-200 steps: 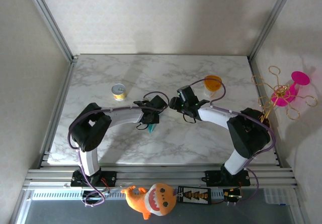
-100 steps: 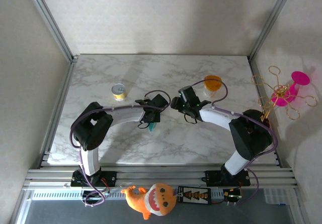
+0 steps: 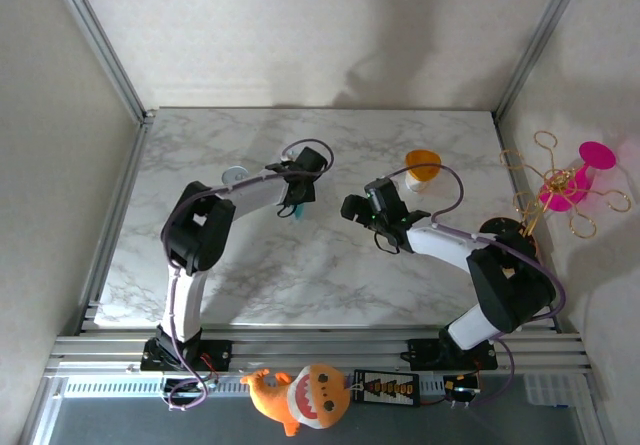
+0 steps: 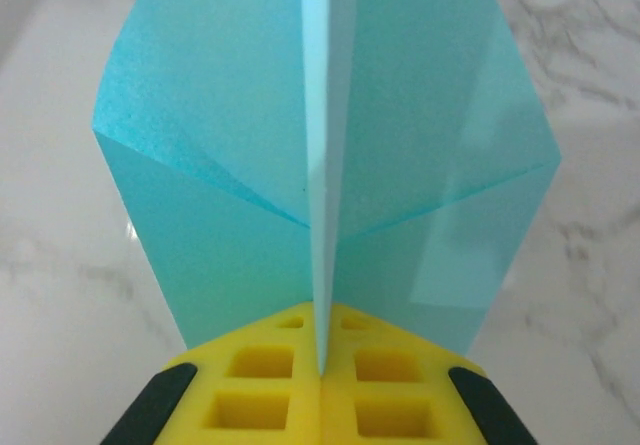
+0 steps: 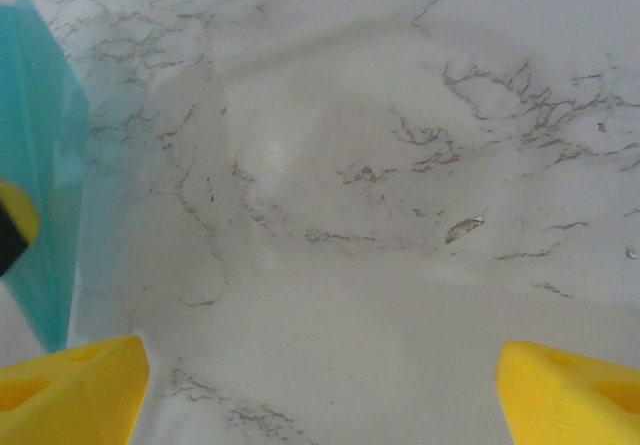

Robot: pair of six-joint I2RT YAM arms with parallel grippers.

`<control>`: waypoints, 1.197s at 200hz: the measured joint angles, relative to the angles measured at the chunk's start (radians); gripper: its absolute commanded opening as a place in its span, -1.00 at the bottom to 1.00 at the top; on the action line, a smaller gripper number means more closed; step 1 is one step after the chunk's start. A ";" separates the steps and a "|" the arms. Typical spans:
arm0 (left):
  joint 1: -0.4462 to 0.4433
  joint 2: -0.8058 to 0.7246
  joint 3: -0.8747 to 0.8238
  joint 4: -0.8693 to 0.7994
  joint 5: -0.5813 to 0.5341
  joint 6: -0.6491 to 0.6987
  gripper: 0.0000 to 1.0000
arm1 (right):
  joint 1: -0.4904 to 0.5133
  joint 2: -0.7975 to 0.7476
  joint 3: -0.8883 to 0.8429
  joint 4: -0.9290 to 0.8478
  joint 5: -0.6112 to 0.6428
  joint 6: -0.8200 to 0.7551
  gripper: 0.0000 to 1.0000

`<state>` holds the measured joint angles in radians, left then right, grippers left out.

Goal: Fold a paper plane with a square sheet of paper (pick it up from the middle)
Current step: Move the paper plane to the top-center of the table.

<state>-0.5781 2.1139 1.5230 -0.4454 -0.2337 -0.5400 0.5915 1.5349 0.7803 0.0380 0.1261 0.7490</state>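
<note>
Two arms reach over the marble tabletop [image 3: 330, 275]. Farthest left, a small yellow can [image 3: 233, 174] stands upright, partly hidden behind the left arm; any print on it is too small to read. Just right of the can, the left gripper [image 3: 292, 201] points down toward the tabletop with the teal paper plane [image 3: 289, 211] in its tips. In the left wrist view its yellow fingers [image 4: 265, 385] are clenched together on the plane's centre crease. The wings spread to either side of that crease and show diagonal fold lines. Near it, to the right, sits the right gripper [image 3: 350, 209], aimed at the plane but apart from it. In the right wrist view its fingers [image 5: 70, 385] are released and spread wide, with bare marble between them and the plane's teal edge at the far left. Farther right and toward the back, an orange cup [image 3: 422, 165] stands upright. Beyond the tabletop's right edge is a pink ornament [image 3: 590, 157] on gold wire loops.
</note>
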 measured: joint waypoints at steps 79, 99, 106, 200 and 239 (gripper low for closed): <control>0.010 0.153 0.188 -0.058 0.054 0.060 -0.70 | 0.000 -0.005 -0.003 0.023 -0.024 -0.005 0.83; 0.010 0.156 0.199 -0.071 0.058 0.067 -0.64 | 0.000 -0.005 -0.003 0.026 -0.026 -0.005 0.83; 0.010 0.159 0.203 -0.076 0.058 0.067 -0.61 | 0.000 -0.005 -0.003 0.026 -0.030 -0.005 0.82; 0.003 0.178 0.222 -0.080 0.050 0.084 -0.44 | 0.000 -0.005 -0.003 0.026 -0.048 -0.005 0.81; 0.003 0.176 0.200 -0.034 0.049 0.104 -0.36 | 0.000 -0.004 -0.003 0.026 -0.049 -0.005 0.81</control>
<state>-0.5751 2.2898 1.7233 -0.4797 -0.1848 -0.4362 0.5915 1.5307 0.7773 0.0639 0.0772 0.7444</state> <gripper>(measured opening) 0.301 0.908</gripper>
